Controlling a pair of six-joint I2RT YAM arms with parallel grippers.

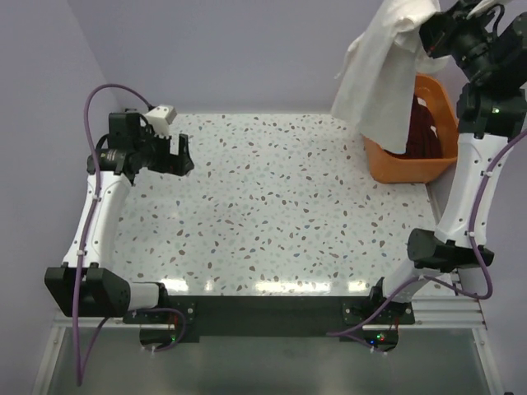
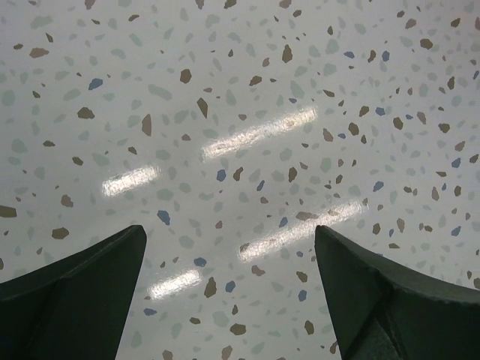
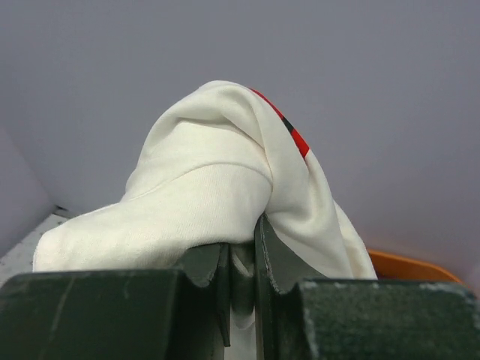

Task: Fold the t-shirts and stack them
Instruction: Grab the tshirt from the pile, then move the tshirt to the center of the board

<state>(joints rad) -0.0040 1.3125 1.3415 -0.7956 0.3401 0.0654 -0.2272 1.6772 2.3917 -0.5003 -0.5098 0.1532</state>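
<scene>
The table [image 1: 272, 214] has a glossy white top flecked with brown, grey and blue chips, and light streaks reflect off it. An orange plastic tub [image 1: 403, 171] stands at its far right corner.

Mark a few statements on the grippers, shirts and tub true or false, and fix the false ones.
1. The right gripper is shut on the cream-white t-shirt. True.
2. The left gripper is open above the table and holds nothing. True.
3. The cream-white t-shirt lies flat on the table. False: it hangs from the raised right gripper, over the orange tub.
4. The orange tub is empty. False: a dark maroon shirt sits in it.
</scene>
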